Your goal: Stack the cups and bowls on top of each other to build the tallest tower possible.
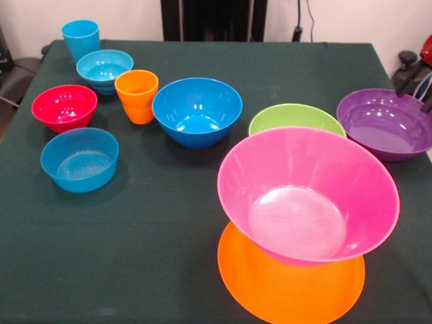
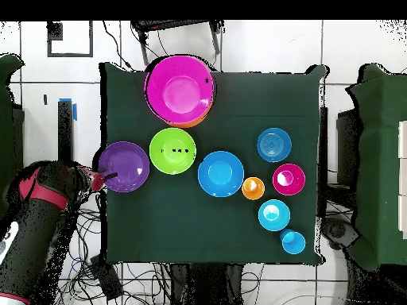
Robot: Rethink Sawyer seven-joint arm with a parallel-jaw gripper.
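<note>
bowls and cups spread over a green table (image 1: 169, 223), with the gripper (image 1: 417, 79) at the purple bowl (image 1: 386, 123).

front view: the pink bowl (image 1: 307, 194) sits tilted on the orange bowl (image 1: 290, 283) at lower right; the green bowl (image 1: 295, 119) stands just behind it, and the purple bowl lies at the right edge. the gripper reaches in from the right edge, at the purple bowl's rim; whether its jaws are apart or together cannot be told. the big blue bowl (image 1: 197, 111) is at centre, with the orange cup (image 1: 137, 96) just to its left. at left are the red bowl (image 1: 64, 106), a small blue bowl (image 1: 79, 159) below it, another small blue bowl (image 1: 104, 69) above, and the blue cup (image 1: 81, 39) at upper left. overhead view: the arm (image 2: 40, 218) enters from lower left.
</note>
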